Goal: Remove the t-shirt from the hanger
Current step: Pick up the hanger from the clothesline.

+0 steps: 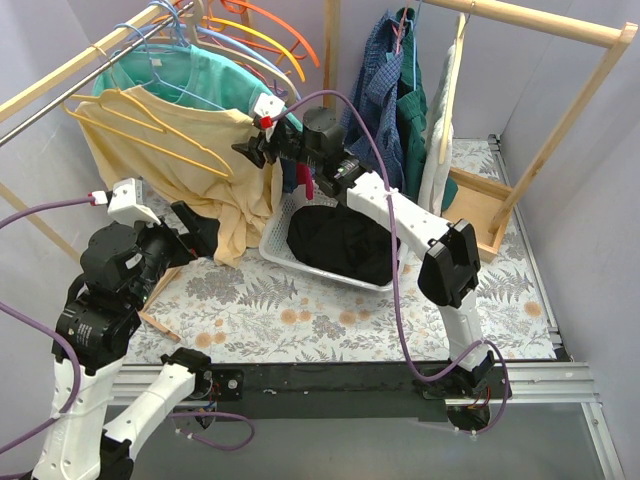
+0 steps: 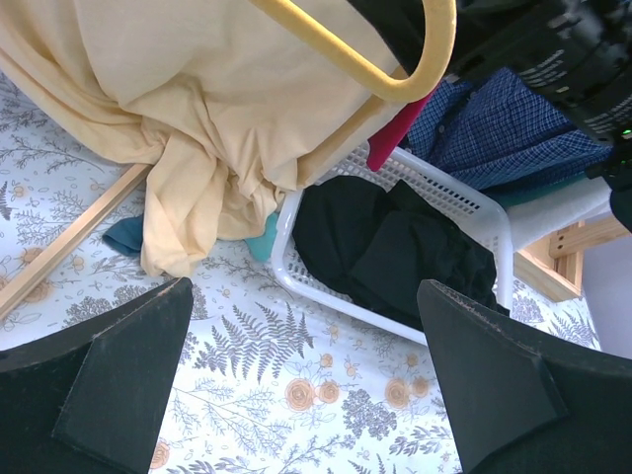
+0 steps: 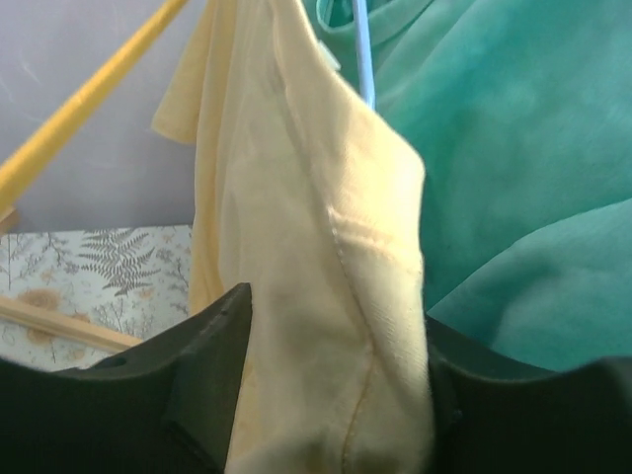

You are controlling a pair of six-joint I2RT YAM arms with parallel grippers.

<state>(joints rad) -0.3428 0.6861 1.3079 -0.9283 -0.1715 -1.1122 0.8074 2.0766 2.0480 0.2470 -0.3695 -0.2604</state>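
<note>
The pale yellow t-shirt [image 1: 195, 175] hangs on a yellow hanger [image 1: 150, 125] from the left rack, its lower part bunched down to the table. My right gripper [image 1: 255, 148] is closing on the shirt's upper right edge. In the right wrist view the yellow fabric [image 3: 316, 257] fills the gap between my right gripper's [image 3: 331, 395] fingers. My left gripper [image 1: 205, 238] is open and empty, high in front of the shirt. In the left wrist view my left gripper [image 2: 316, 395] has its jaws wide apart over the floral cloth, with the shirt [image 2: 197, 118] and hanger end [image 2: 395, 84] above.
A white basket [image 1: 275, 240] holding black clothing [image 1: 340, 240] stands right of the shirt. A teal shirt [image 1: 195, 75] on a blue hanger and orange hangers [image 1: 270, 30] hang behind. A second wooden rack [image 1: 560, 130] with blue shirts [image 1: 385, 90] stands at the right.
</note>
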